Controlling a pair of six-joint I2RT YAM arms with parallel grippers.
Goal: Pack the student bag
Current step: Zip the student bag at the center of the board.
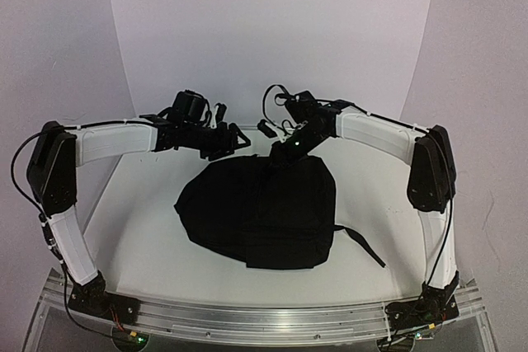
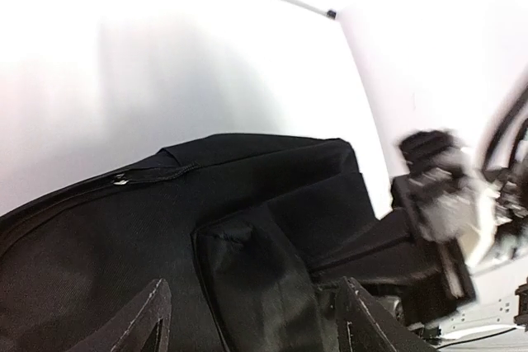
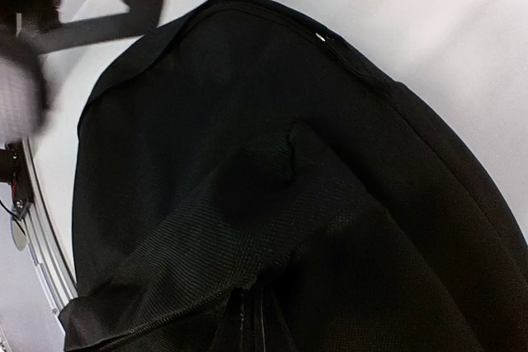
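Black student bag (image 1: 264, 208) lies flat on the table (image 1: 136, 232), its far edge beneath both my arms: left gripper (image 2: 252, 290) spread astride a fabric fold (image 2: 247, 253), right gripper (image 1: 287, 151) alongside, grip I cannot tell.

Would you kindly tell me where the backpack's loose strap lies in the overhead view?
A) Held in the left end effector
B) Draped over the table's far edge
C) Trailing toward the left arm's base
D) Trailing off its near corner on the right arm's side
D: the strap runs out from the near right corner of the backpack and lies flat on the table.
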